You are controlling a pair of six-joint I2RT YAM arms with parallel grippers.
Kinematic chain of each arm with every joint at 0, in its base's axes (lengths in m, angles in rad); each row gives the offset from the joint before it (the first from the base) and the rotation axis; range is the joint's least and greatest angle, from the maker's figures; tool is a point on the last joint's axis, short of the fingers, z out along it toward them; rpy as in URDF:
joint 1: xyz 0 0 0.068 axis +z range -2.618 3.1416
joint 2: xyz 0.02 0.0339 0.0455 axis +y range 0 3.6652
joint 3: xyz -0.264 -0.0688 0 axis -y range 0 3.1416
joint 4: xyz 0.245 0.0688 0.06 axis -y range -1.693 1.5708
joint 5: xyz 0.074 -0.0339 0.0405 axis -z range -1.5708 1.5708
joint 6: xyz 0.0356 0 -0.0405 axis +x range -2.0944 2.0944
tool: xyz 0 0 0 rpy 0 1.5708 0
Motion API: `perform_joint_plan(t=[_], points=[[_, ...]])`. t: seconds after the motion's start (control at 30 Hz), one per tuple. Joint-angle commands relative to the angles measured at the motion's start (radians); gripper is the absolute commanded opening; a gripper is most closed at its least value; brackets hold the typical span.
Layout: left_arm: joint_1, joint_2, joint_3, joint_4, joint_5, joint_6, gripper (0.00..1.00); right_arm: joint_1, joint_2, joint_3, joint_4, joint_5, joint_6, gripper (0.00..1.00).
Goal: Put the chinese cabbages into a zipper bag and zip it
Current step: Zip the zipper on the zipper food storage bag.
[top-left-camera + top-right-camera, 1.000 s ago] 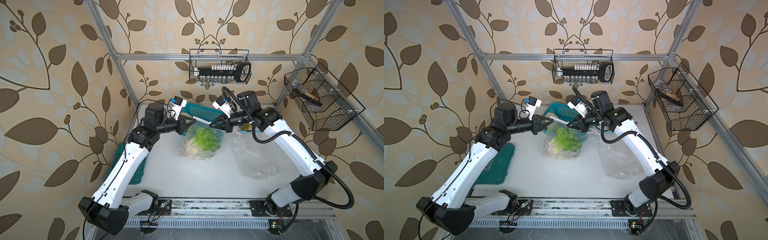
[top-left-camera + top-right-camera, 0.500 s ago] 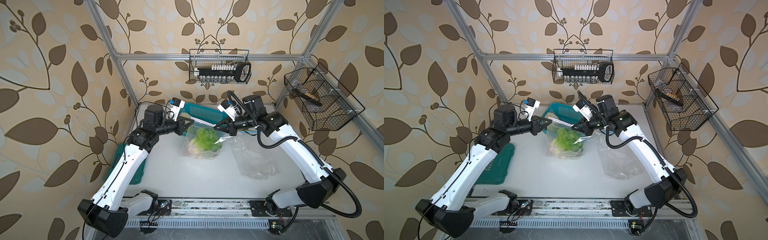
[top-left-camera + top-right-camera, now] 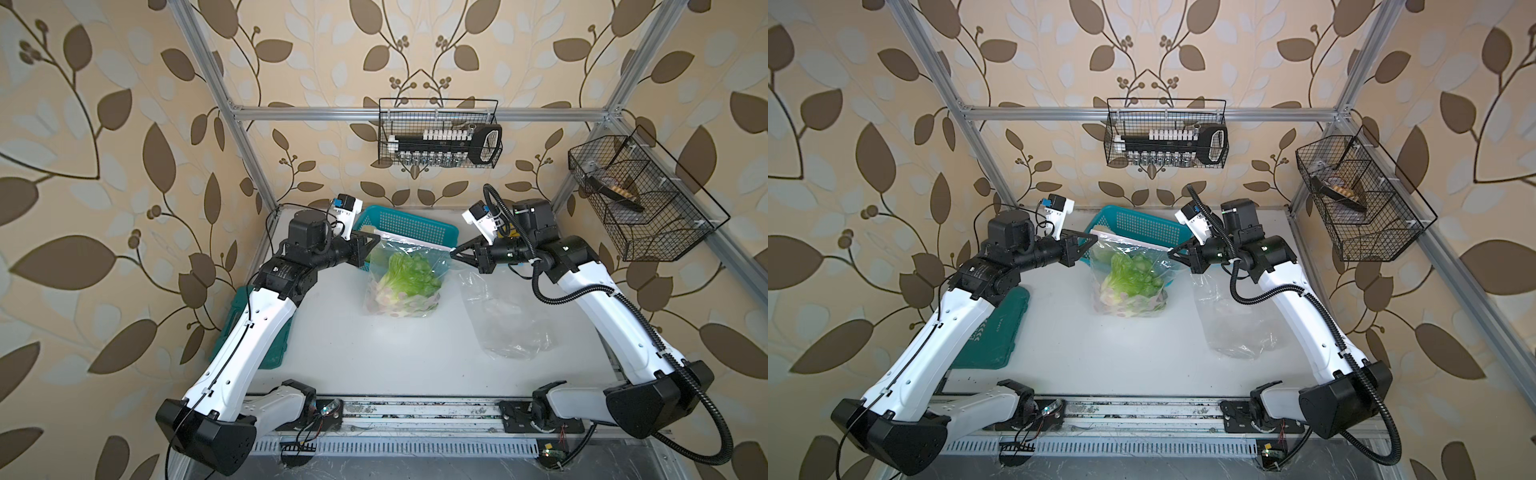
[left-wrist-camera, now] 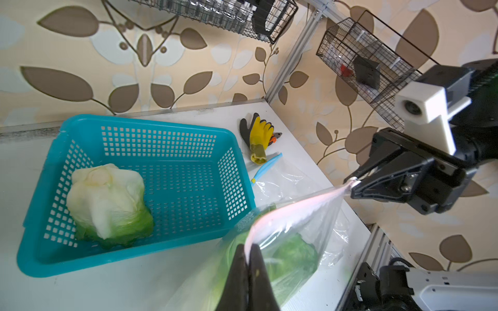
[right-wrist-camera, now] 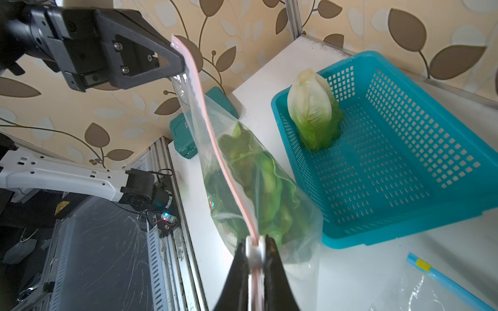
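White desk (image 3: 374,353), leaf-papered walls (image 3: 104,124). On it stands the bag (image 3: 436,262) with cabbages (image 3: 411,276) inside, its zip strip stretched between the left end effector (image 3: 378,240) and right end effector (image 3: 454,250), each clamped on one end. Another cabbage (image 4: 107,199) lies in the basket (image 3: 415,227).

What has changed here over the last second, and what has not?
The right gripper, shut on the zipper bag's white slider, has drawn away from the left gripper toward the robot's right, stretching the pink zip strip. Unchanged: left gripper's grip on the other end, cabbage in the turquoise basket, spare bag.
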State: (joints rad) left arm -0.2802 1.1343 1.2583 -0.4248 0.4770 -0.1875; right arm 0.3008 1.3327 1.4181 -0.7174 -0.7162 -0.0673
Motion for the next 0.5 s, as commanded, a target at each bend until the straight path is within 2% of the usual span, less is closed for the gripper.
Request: perform_joint_plan(t=[0.0, 0.2, 0.27, 0.3, 0.37, 0.47], points=[[0.045, -0.015, 0.005, 0.025, -0.164, -0.001, 0.0, -0.035, -0.025, -0.034, -0.032, 0.054, -0.008, 0.06], [0.056, -0.008, -0.013, 0.017, -0.204, -0.007, 0.0, -0.042, -0.009, -0.047, -0.024, 0.063, -0.001, 0.07], [0.056, -0.005, -0.019, 0.023, -0.186, -0.01, 0.0, -0.043, -0.006, -0.045, -0.005, 0.061, 0.018, 0.11], [0.056, -0.002, -0.022, 0.027, -0.175, -0.014, 0.0, -0.043, -0.003, -0.043, 0.002, 0.054, 0.029, 0.15], [0.056, 0.007, -0.028, 0.033, -0.155, -0.024, 0.0, -0.043, -0.003, -0.041, 0.032, 0.042, 0.086, 0.44], [0.061, 0.017, -0.051, 0.035, -0.161, -0.026, 0.0, -0.045, -0.045, -0.113, 0.134, 0.076, 0.202, 0.65]])
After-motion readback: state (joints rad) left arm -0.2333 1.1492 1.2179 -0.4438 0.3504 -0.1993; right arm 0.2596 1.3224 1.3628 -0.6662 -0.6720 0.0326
